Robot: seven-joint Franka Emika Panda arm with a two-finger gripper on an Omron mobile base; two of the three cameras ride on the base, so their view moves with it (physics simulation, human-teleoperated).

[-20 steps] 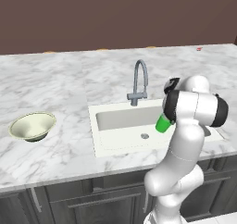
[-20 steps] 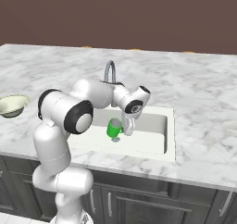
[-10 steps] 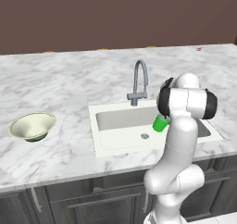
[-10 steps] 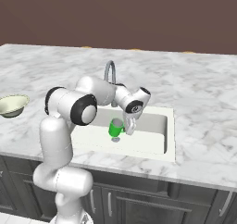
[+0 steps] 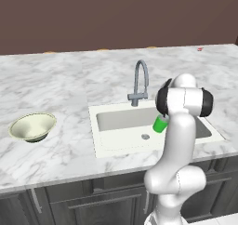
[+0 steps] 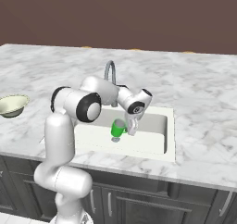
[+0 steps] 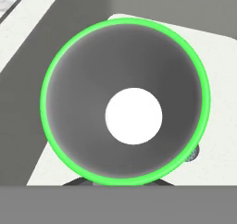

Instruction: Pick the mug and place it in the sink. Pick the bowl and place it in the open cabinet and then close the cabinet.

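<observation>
The sink (image 5: 122,126) basin lies open from above in the middle of the left base view, its white floor bare except for the round drain (image 5: 145,136). The faucet (image 5: 139,82) stands at the basin's back rim, arching forward over it, and bars any approach from behind at that spot. The mug (image 6: 118,128), gripped in the tool (image 6: 131,127), hangs over the basin's middle in the right base view, taking up room just above the drain. The bench (image 5: 60,87) around the basin is open marble. The bowl (image 5: 33,127) sits at the far left of the left base view, well apart from the sink.
</observation>
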